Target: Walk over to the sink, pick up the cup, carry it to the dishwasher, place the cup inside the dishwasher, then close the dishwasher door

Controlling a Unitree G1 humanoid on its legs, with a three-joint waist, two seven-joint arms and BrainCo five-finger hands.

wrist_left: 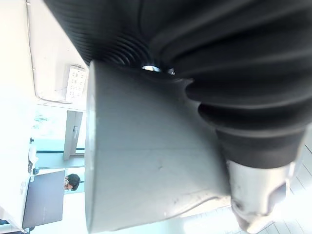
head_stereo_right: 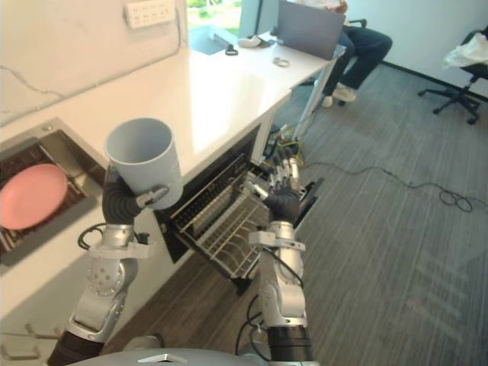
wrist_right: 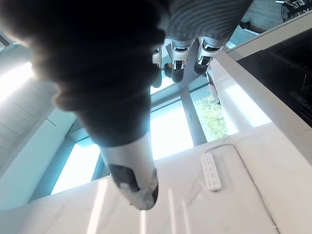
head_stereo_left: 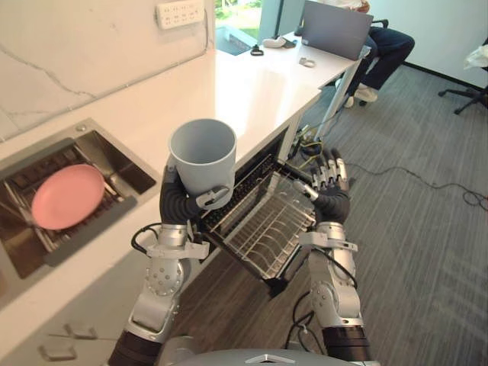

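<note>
Left eye view: left hand [head_stereo_left: 181,201] curled round the grey cup [head_stereo_left: 203,155], right hand [head_stereo_left: 330,183] relaxed open.

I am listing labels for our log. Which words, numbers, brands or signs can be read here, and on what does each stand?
None can be read.
The grey cup in the left hand: plain, no print.
The white power strip: marks too small to read.
The laptop lid: no print visible.
</note>
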